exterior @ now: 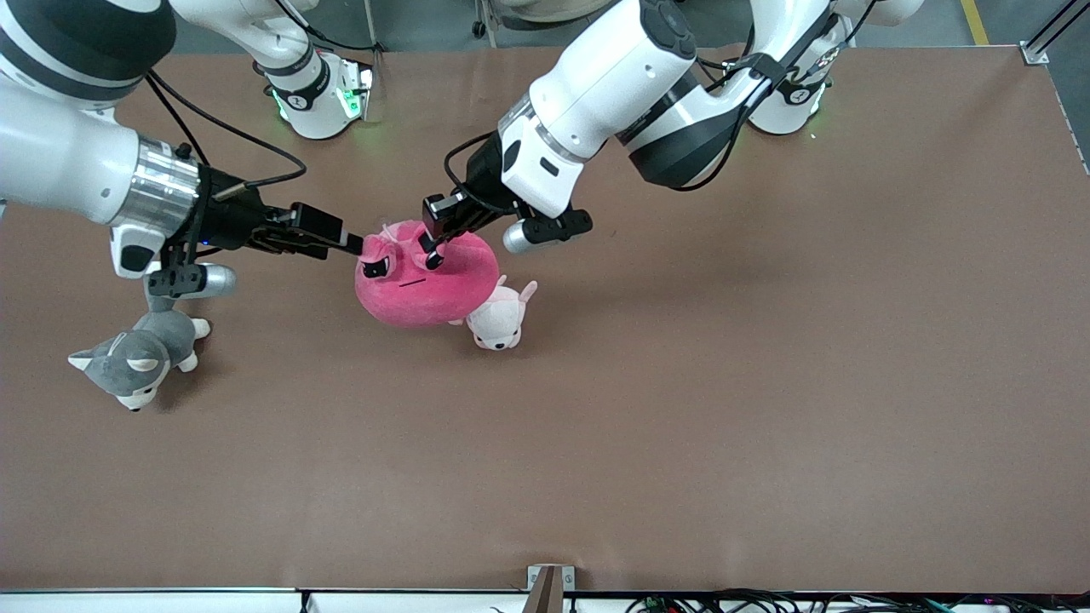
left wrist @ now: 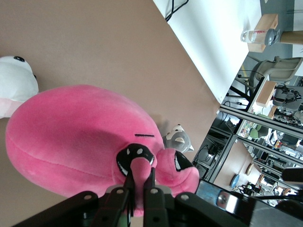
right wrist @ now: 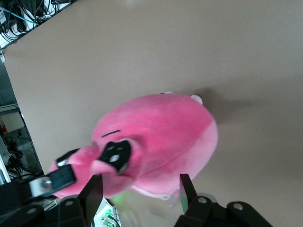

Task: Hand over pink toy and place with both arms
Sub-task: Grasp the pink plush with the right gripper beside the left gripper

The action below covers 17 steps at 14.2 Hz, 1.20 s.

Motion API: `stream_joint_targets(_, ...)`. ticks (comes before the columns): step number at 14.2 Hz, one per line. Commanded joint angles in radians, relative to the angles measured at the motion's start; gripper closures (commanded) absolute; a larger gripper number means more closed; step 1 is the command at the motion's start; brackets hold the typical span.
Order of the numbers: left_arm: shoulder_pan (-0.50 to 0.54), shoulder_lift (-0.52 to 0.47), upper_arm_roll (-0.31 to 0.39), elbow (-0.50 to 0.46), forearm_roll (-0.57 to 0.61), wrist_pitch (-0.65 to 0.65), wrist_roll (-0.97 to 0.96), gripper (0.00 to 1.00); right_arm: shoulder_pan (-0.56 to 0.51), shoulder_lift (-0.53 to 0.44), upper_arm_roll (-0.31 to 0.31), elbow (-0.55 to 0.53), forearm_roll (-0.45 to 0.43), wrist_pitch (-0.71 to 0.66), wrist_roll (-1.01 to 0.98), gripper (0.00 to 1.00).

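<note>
The pink toy (exterior: 426,285) is a rounded hot-pink plush with dark angry eyes. It hangs high above the table, over the middle. My left gripper (exterior: 434,249) is shut on a tuft of plush at the top of the toy's face; the left wrist view shows it (left wrist: 141,169) pinching pink fabric beside one eye of the toy (left wrist: 71,142). My right gripper (exterior: 356,247) is open at the toy's side toward the right arm's end. In the right wrist view it (right wrist: 139,179) has its fingers spread wide apart, with the toy (right wrist: 161,137) just ahead of them.
A small pale pink-and-white plush (exterior: 500,319) lies on the table under the pink toy, nearer the front camera. A grey-and-white plush dog (exterior: 140,358) lies toward the right arm's end, below the right wrist. The brown table (exterior: 724,383) spreads around them.
</note>
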Motion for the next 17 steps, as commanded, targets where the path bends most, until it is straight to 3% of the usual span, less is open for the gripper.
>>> stream_joint_targets(1, -0.013, 0.023, 0.002, 0.036, -0.02, 0.014, -0.005, 1.0, -0.002, 0.018, -0.009, 0.044, 0.061, -0.01, 0.076, 0.26)
stream_joint_targets(3, -0.015, 0.024, 0.003, 0.036, -0.02, 0.014, -0.005, 1.0, -0.005, 0.025, -0.01, 0.043, 0.103, -0.008, 0.075, 0.26)
stream_joint_targets(11, -0.033, 0.033, 0.006, 0.036, -0.02, 0.057, -0.005, 1.0, 0.028, 0.065, -0.012, 0.043, 0.039, 0.036, 0.067, 0.27)
stream_joint_targets(15, -0.033, 0.038, 0.006, 0.036, -0.02, 0.062, -0.005, 1.0, 0.031, 0.065, -0.01, 0.034, -0.006, 0.024, 0.066, 0.4)
stream_joint_targets(17, -0.035, 0.04, 0.006, 0.036, -0.02, 0.064, -0.005, 1.0, 0.045, 0.065, -0.009, 0.031, -0.033, 0.022, 0.064, 0.51)
